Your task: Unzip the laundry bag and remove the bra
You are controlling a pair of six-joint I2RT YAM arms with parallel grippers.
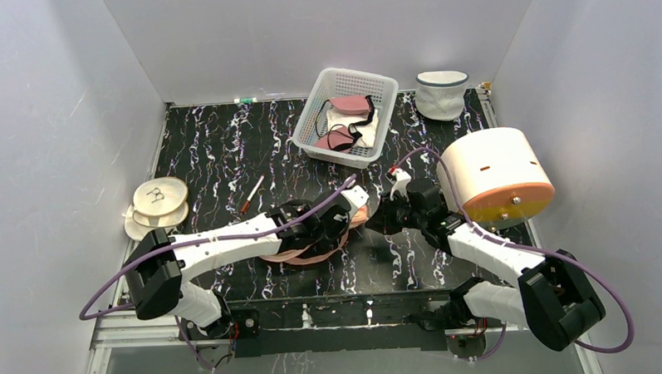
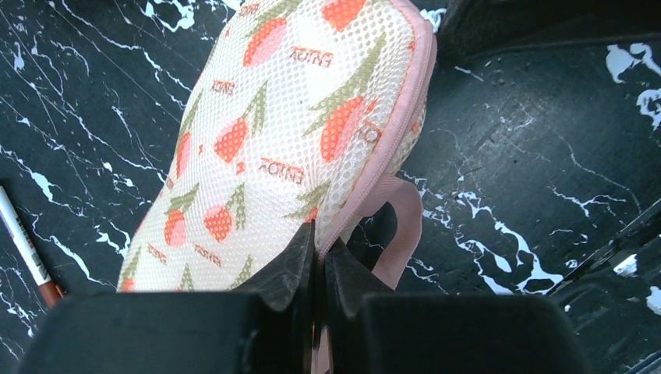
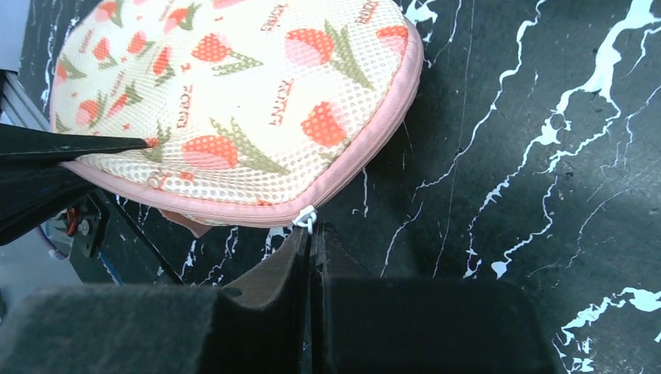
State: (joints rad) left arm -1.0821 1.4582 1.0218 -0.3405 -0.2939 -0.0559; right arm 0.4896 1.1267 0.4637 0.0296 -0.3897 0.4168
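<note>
The laundry bag point(image 1: 303, 254) lies at the near middle of the table, mostly under my left arm. It is a peach mesh pouch point(image 2: 296, 117) with red tulip prints and pink zip trim, and its zip looks closed along the edge point(image 3: 358, 156). My left gripper point(image 2: 321, 234) is shut on the bag's trimmed edge beside a pink loop point(image 2: 405, 226). My right gripper point(image 3: 313, 231) is shut on the small white zip pull point(image 3: 306, 220) at the bag's rim. In the top view the left gripper point(image 1: 353, 207) and right gripper point(image 1: 379, 219) nearly meet. The bra is in the white basket.
A white basket point(image 1: 309, 121) at the back holds a pink bra with black straps point(image 1: 350, 106) and white cloth. A white mesh tub point(image 1: 441, 94) stands back right, a big cream drum point(image 1: 498, 177) right. A cream disc case point(image 1: 158, 203) sits left, a pen point(image 1: 251, 194) nearby.
</note>
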